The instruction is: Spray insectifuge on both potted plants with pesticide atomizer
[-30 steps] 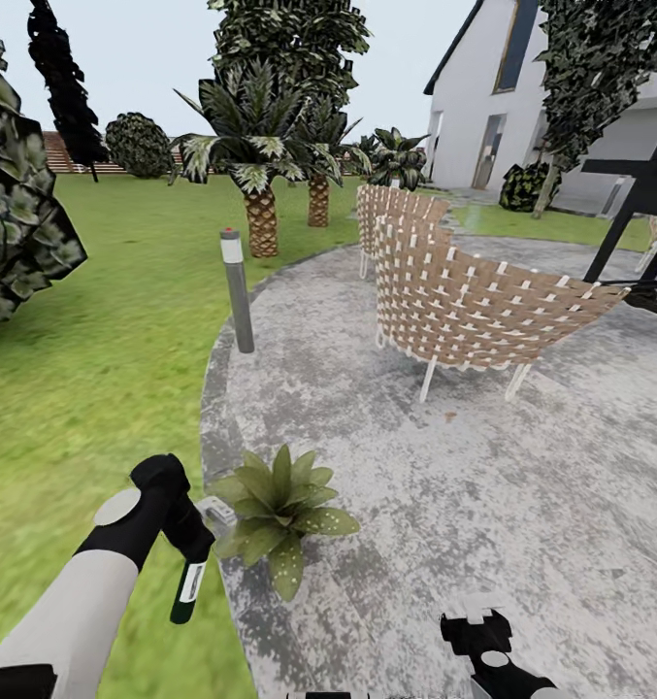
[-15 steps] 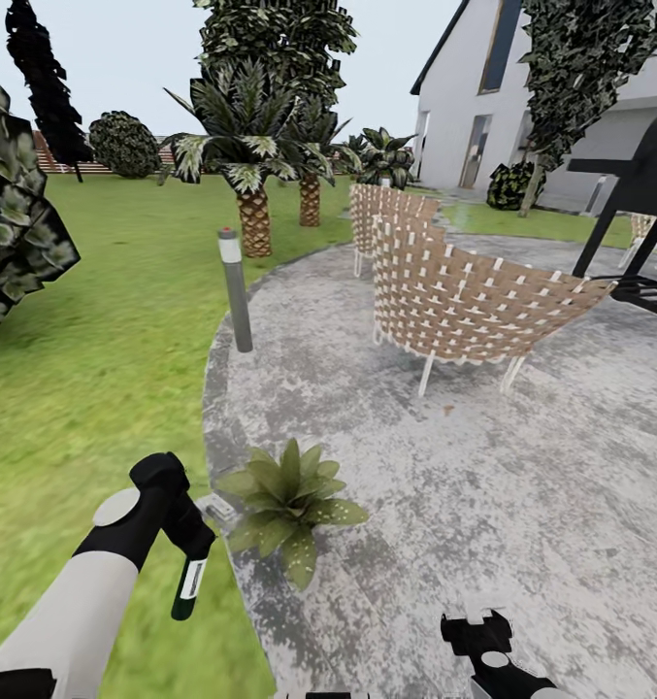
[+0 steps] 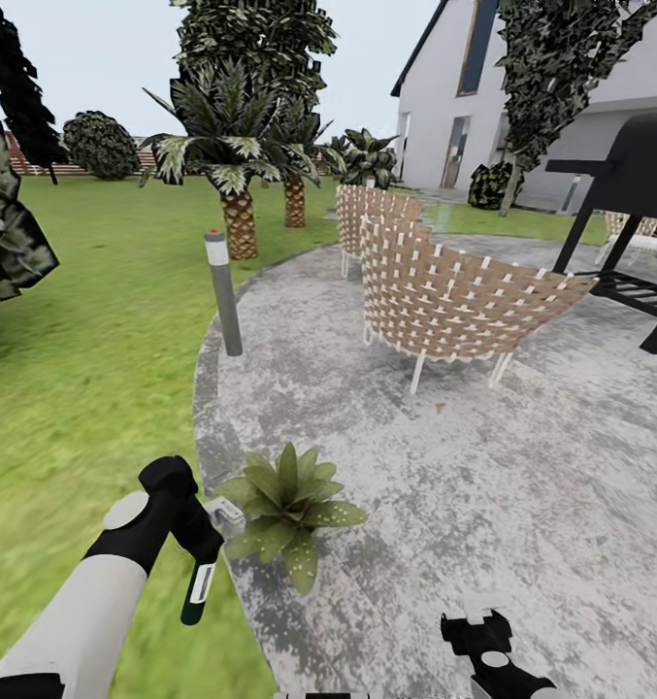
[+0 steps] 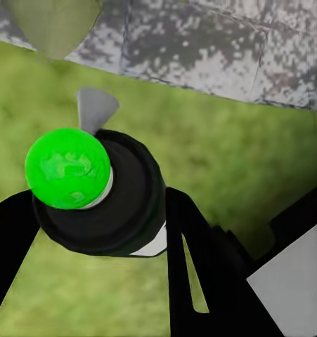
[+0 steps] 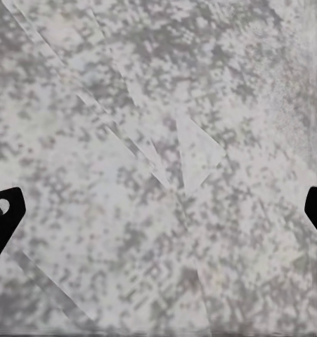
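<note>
Holding the pesticide atomizer [image 3: 198, 594] clamped in our left gripper [image 3: 203, 555], dark green end hanging down, we had it just beside the potted plant [image 3: 286, 497], over the grass at the patio [image 3: 522, 485] edge. Over the last second the whole head view slid sideways, so the camera turned; the bottle kept its place next to the plant. We judged spraying of this rosette was at hand. Our right gripper [image 3: 476, 631] hovered over the paving on the plant's other side, fingers spread and empty. A lamp post [image 3: 222, 293] and wicker chairs [image 3: 454, 301] stood beyond the plant.
</note>
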Controlling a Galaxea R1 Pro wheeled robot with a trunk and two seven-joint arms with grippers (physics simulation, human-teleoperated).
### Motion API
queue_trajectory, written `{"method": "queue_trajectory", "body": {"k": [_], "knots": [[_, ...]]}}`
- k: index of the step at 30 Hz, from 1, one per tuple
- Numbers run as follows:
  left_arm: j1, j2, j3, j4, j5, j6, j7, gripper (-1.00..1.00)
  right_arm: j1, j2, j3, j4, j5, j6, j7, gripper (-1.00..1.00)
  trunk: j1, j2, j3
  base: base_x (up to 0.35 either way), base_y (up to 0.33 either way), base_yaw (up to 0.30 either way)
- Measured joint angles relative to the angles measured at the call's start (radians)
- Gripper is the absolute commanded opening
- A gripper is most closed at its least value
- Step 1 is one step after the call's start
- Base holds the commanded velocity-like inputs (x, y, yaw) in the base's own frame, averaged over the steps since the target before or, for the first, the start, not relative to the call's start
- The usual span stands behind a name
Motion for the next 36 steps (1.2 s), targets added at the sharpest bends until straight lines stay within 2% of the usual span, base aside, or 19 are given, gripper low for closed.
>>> {"method": "queue_trajectory", "body": {"k": [3, 5, 8, 10, 13, 17, 19, 21, 22, 23, 25, 27, 29, 31, 36], "knots": [[0.0, 0.005, -0.001, 0.002, -0.001, -0.001, 0.006, -1.0, 0.0, 0.0, 0.0, 0.0, 0.0, 0.0, 0.0, 1.0, 0.0, 0.0, 0.002, 0.0, 0.0, -0.256], [0.002, 0.02, 0.003, 0.01, -0.002, -0.004, 0.015, -1.0, 0.0, 0.0, 0.0, 0.0, 0.0, 0.0, 0.0, 1.0, 0.0, 0.0, 0.002, 0.0, 0.0, -0.146], [0.02, 0.059, 0.005, 0.018, 0.006, -0.006, 0.049, -1.0, 0.0, 0.0, 0.0, 0.0, 0.0, 0.0, 0.0, 1.0, 0.0, 0.0, 0.002, 0.0, 0.0, -0.034], [0.034, 0.065, 0.005, 0.018, 0.012, -0.006, 0.06, -1.0, 0.0, 0.0, 0.0, 0.0, 0.0, 0.0, 0.0, 1.0, 0.0, 0.0, 0.002, 0.0, 0.0, -0.008], [0.04, 0.055, 0.007, 0.011, 0.015, -0.005, 0.065, -1.0, 0.0, 0.0, 0.0, 0.0, 0.001, 0.0, 0.0, 1.0, 0.0, 0.0, 0.002, 0.0, 0.0, -0.002], [0.039, 0.016, 0.006, 0.0, 0.017, -0.004, 0.066, -1.0, 0.0, 0.0, 0.001, 0.002, 0.002, 0.0, 0.0, 1.0, 0.0, 0.0, 0.002, 0.0, 0.0, 0.0], [0.039, 0.018, 0.013, -0.001, 0.016, -0.004, 0.072, -1.0, 0.0, 0.0, 0.001, 0.002, 0.003, 0.0, 0.0, 1.0, 0.0, 0.0, 0.002, 0.0, 0.0, 0.0], [0.042, 0.024, 0.048, 0.006, 0.016, -0.006, 0.122, -1.0, 0.0, 0.0, 0.001, 0.002, 0.003, 0.0, 0.0, 1.0, 0.0, 0.0, 0.002, 0.0, 0.0, 0.0], [0.045, 0.027, 0.088, 0.013, 0.016, -0.01, 0.176, -1.0, 0.0, 0.0, 0.001, 0.002, 0.003, 0.0, 0.0, 1.0, 0.0, 0.0, 0.002, 0.0, 0.0, 0.0], [0.059, 0.028, 0.145, 0.017, 0.023, -0.014, 0.239, -1.0, 0.0, 0.0, 0.001, 0.002, 0.003, 0.0, 0.0, 1.0, 0.0, 0.0, 0.002, 0.0, 0.0, 0.0], [0.069, 0.019, 0.178, 0.019, 0.043, -0.013, 0.283, -1.0, 0.0, 0.0, 0.001, 0.002, 0.003, 0.0, 0.0, 1.0, 0.0, 0.0, 0.002, 0.0, 0.0, 0.0], [0.071, 0.004, 0.181, 0.018, 0.053, -0.012, 0.295, -1.0, 0.0, 0.0, 0.001, 0.002, 0.003, 0.0, 0.0, 1.0, 0.0, 0.0, 0.002, 0.0, 0.0, 0.0], [0.072, -0.026, 0.181, 0.015, 0.062, -0.01, 0.299, -1.0, 0.0, 0.0, 0.001, 0.001, 0.003, 0.001, 0.0, 1.0, 0.0, 0.0, 0.002, 0.0, 0.0, 0.0], [0.072, -0.041, 0.179, 0.011, 0.062, -0.012, 0.3, -1.0, 0.0, 0.0, 0.001, 0.002, 0.003, 0.001, 0.0, 1.0, 0.0, 0.0, 0.002, 0.0, 0.0, 0.0], [0.074, -0.029, 0.187, 0.017, 0.06, -0.017, 0.3, -1.0, 0.0, 0.0, 0.001, 0.002, 0.003, 0.001, 0.0, 1.0, 0.0, 0.0, 0.002, 0.0, 0.0, 0.0]]}}
